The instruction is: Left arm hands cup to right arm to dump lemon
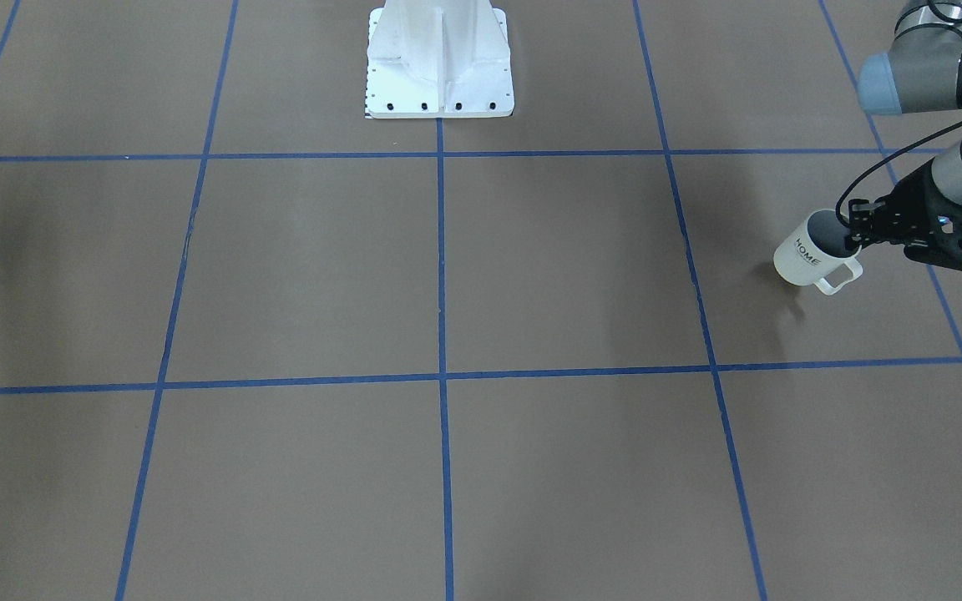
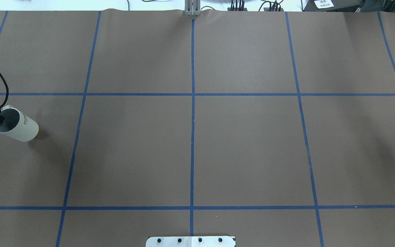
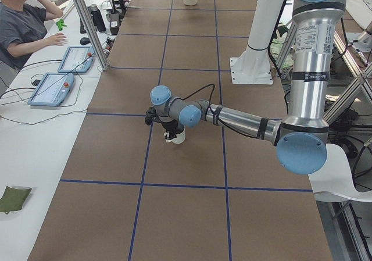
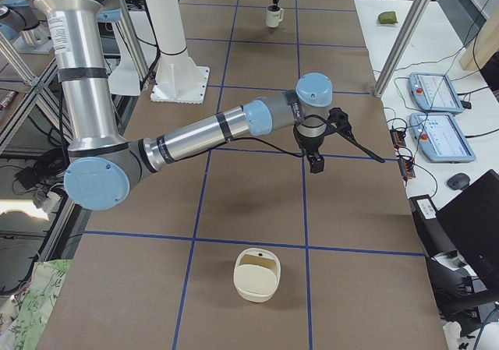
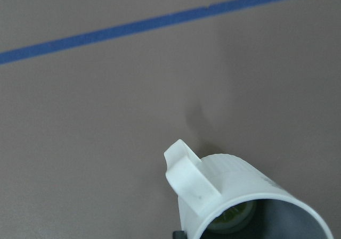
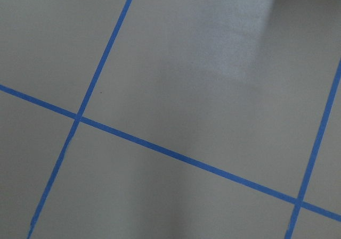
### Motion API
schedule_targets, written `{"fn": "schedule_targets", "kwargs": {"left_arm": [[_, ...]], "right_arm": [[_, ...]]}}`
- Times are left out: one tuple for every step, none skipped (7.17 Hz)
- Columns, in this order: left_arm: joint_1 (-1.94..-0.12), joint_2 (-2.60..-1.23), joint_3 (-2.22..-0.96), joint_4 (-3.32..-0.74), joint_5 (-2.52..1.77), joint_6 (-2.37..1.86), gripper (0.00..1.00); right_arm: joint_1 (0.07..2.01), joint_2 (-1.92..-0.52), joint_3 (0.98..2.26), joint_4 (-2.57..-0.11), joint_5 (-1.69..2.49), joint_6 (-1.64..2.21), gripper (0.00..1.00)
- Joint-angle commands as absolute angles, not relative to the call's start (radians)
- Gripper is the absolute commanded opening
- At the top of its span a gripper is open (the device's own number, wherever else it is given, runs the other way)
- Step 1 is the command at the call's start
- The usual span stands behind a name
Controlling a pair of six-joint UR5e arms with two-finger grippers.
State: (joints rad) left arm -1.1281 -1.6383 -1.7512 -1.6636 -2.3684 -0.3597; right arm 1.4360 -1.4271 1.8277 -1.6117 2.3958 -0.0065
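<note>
The white cup (image 1: 807, 255) with black "HOME" lettering hangs tilted from my left gripper (image 1: 853, 238), which is shut on its rim, one finger inside. The cup's shadow lies apart from it on the table. It also shows at the left edge of the overhead view (image 2: 17, 125) and in the left side view (image 3: 174, 134). In the left wrist view a yellow-green lemon (image 5: 232, 220) lies inside the cup (image 5: 240, 191), handle up. My right gripper (image 4: 314, 161) hovers over the table far from the cup, empty; I cannot tell whether it is open or shut.
A cream container (image 4: 256, 274) stands on the table at the robot's right end. The white robot base (image 1: 439, 67) stands at the middle of the table's robot side. Control tablets (image 3: 52, 86) and an operator (image 3: 23, 28) are on the opposite side.
</note>
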Motion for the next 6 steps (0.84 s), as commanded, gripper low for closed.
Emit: {"fn": "schedule_targets", "kwargs": {"left_arm": [[-1.187,-1.879,-1.76,-1.307,-2.382,-0.36,0.0],[-1.19,-2.001,-1.753,-1.154,-2.382,-0.365,0.0],[-1.19,-2.087,-1.734,-1.065,-2.385,-0.38,0.0],[-1.186,-2.142,-1.702,-1.075,-2.405,-0.496,0.0],[-1.181,-2.234,-1.645,-1.084,-2.407,-0.579,0.0],[-1.167,-2.315,-1.57,-1.086,-2.408,-0.612,0.0]], "right_arm": [[1.39,-1.381,1.819,-1.554,2.392,0.011,0.99],[1.35,-1.312,1.819,-1.542,2.384,0.071,0.99],[1.274,-1.249,1.815,-1.496,2.325,0.148,0.99],[1.178,-1.227,1.818,-1.394,2.204,0.243,0.99],[1.049,-1.207,1.812,-1.267,2.069,0.447,0.99],[0.941,-1.174,1.807,-1.161,1.957,0.618,0.99]]}}
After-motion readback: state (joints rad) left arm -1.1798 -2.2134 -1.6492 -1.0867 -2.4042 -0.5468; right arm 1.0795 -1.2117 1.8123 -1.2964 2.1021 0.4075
